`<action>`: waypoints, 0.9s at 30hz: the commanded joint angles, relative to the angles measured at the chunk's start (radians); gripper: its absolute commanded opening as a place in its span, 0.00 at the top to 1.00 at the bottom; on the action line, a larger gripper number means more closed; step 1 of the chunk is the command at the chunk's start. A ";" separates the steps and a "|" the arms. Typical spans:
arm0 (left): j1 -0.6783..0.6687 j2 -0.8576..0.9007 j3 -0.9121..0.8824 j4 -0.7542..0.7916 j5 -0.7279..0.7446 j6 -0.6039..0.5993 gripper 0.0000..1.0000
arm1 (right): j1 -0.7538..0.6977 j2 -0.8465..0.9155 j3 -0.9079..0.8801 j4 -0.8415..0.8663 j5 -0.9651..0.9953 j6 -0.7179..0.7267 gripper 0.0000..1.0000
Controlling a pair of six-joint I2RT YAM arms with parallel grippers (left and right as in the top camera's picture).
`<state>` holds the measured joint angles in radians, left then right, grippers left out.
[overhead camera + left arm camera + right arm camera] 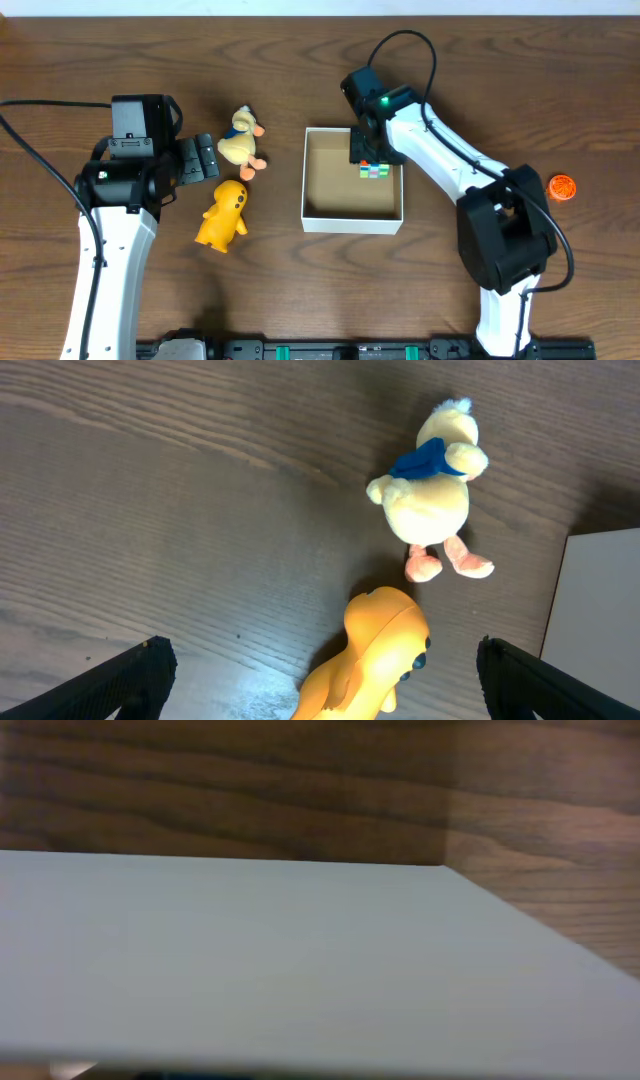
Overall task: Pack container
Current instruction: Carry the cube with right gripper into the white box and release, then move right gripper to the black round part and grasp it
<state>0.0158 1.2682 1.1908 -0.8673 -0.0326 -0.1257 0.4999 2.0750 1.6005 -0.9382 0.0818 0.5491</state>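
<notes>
Container (pixel 352 181) just right of the desk's middle, open side up, tan floor mostly bare. Inside, by its far right corner, one small multi-coloured cube (pixel 375 170) — apparently the only thing packed so far. Right gripper (pixel 364 150) directly over that cube, reaching in across the far wall. Impossible to tell whether clamped on the cube or let go: fingers hidden in the overhead view, and only a blurred white wall in the right wrist view.

Outside, toward the left edge: a pale plush duck (pixel 243 139) with a blue scarf and, just nearer the front edge, a yellow plastic figure (pixel 224 213), both lying on the wood, near each other but apart. Left gripper (pixel 204 158) beside them, fingers spread wide, holding nothing. Near the right edge, well apart from everything, a small orange ball-like thing (pixel 563 186).

Early going, by this reckoning — the duck, the yellow figure and perhaps the orange piece left to go in.
</notes>
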 commanded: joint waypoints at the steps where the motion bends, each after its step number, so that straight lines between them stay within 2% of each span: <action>1: -0.003 0.005 0.022 -0.004 -0.001 0.017 0.02 | -0.002 0.003 0.000 0.008 0.015 0.019 0.43; 4: -0.003 0.005 0.022 -0.004 -0.001 0.017 0.02 | -0.002 0.003 0.000 0.011 0.015 0.019 0.31; 8: -0.003 0.005 0.022 -0.004 -0.001 0.017 0.02 | -0.002 0.002 0.005 0.010 0.015 -0.002 0.09; 9: -0.003 0.005 0.022 -0.004 -0.001 0.017 0.02 | -0.002 -0.001 0.010 0.008 0.015 -0.010 0.07; 17: -0.003 0.005 0.022 -0.003 -0.001 0.017 0.02 | -0.018 -0.101 0.182 -0.103 0.027 -0.066 0.05; 20: -0.003 0.005 0.022 -0.003 -0.001 0.017 0.02 | -0.049 -0.177 0.261 -0.167 0.091 -0.072 0.04; 23: -0.003 0.005 0.022 -0.004 -0.001 0.017 0.02 | -0.127 -0.273 0.287 -0.230 0.163 -0.039 0.01; 27: -0.003 0.005 0.022 -0.004 -0.001 0.017 0.02 | -0.292 -0.336 0.284 -0.341 0.150 0.022 0.01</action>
<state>0.0158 1.2682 1.1908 -0.8677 -0.0326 -0.1257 0.3286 1.7721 1.8812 -1.2270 0.1829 0.5190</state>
